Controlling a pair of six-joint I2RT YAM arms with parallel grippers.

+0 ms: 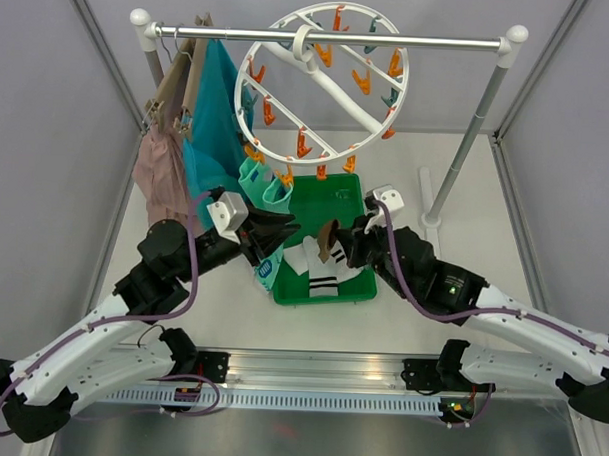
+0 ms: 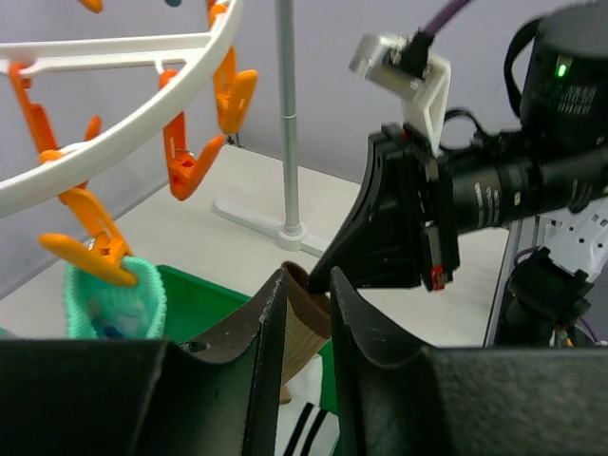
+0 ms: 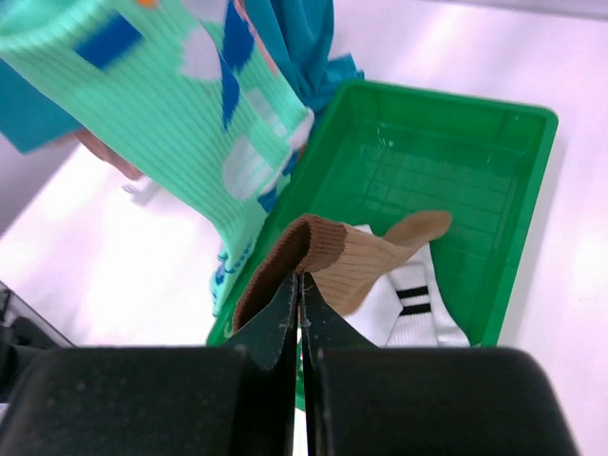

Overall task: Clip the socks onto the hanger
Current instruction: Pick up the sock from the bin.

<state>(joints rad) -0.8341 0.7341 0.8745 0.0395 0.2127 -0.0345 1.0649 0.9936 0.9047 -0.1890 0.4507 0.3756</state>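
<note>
- Above tray (image 3: 427,180), right gripper (image 3: 298,293) pinches brown sock (image 3: 375,255) by cuff; left gripper (image 2: 306,285) spread beside it.
- Thin edge hold could slip in a handover, dropping brown sock short of hanger (image 1: 325,82).

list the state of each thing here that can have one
right claw, shut on brown sock
left claw, open by brown sock
brown sock, cuff pinched, over tray
mint sock, pegged to hanger, hanging
striped sock, lying in tray
hanger, hung on rail, tilted
tray, holds striped sock
</note>
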